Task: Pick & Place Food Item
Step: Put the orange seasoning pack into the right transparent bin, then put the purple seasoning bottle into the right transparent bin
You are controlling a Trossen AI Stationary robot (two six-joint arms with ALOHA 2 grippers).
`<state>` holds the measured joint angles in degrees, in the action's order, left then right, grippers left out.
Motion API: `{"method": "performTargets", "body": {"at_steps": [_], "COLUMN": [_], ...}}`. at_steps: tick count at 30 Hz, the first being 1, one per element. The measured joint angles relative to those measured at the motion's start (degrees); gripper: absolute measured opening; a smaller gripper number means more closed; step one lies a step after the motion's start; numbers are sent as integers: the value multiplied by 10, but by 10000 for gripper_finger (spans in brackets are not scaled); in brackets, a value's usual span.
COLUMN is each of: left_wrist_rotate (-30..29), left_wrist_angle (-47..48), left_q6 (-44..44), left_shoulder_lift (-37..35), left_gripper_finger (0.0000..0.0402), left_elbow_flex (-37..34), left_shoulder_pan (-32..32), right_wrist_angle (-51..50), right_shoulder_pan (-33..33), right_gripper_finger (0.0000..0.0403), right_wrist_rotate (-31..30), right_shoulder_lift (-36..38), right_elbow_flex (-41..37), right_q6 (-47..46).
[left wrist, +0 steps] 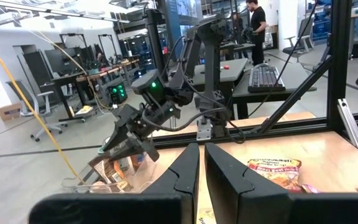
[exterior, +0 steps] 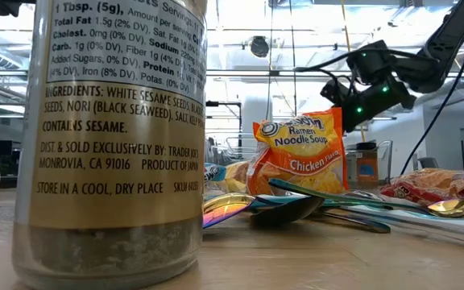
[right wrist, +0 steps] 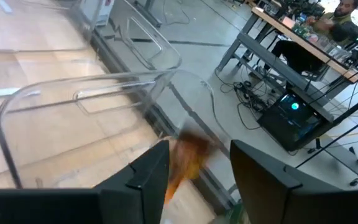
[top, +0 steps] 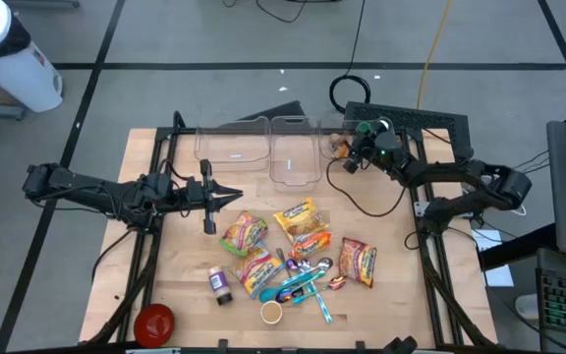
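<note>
Three clear bins stand along the table's far edge. My right gripper (top: pixel 350 147) hangs open over the rightmost bin (top: pixel 332 133), nearer its left wall. An orange food packet (right wrist: pixel 188 155) shows blurred between and below its fingers, inside the clear bin (right wrist: pixel 79 106); in the left wrist view, packets (left wrist: pixel 114 169) lie in that bin under the gripper (left wrist: pixel 126 142). My left gripper (top: pixel 236 197) is shut with nothing in it, level above the table's left middle, pointing right. My right gripper stands open around the blurred orange packet (right wrist: pixel 178 163), which sits close beside one finger (right wrist: pixel 149 174). Whether that finger touches the packet, I cannot tell.
Several ramen packets (top: pixel 298 218) (top: pixel 244 234) (top: pixel 359 262) lie mid-table, with spoons (top: pixel 308 280), a spice jar (top: pixel 220 285), a small cup (top: pixel 271 313) and a red bowl (top: pixel 155 322) nearer the front. The two other bins (top: pixel 232 146) (top: pixel 295 152) stand to the left.
</note>
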<state>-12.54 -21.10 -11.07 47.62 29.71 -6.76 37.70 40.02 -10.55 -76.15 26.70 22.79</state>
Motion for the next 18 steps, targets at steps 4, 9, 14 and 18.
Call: {"method": "performTargets", "body": {"at_steps": [4, 9, 14, 18], "left_wrist_rotate": [0, 0, 0, -2], "left_wrist_angle": [0, 0, 0, 0], "left_q6": [0, 0, 1, 32], "left_shoulder_lift": [0, 0, 0, 0], "left_gripper_finger": [35, 35, 35, 35], "left_elbow_flex": [0, 0, 0, 0], "left_shoulder_pan": [0, 0, 0, 0], "right_wrist_angle": [-24, -55, -72, -80], "right_shoulder_pan": [-1, -7, -26, -69], "right_gripper_finger": [172, 173, 173, 173], "right_wrist_rotate": [3, 19, 18, 18], "right_shoulder_lift": [20, 37, 58, 85], "right_elbow_flex": [0, 0, 0, 0], "right_q6": [4, -7, -56, -67]}}
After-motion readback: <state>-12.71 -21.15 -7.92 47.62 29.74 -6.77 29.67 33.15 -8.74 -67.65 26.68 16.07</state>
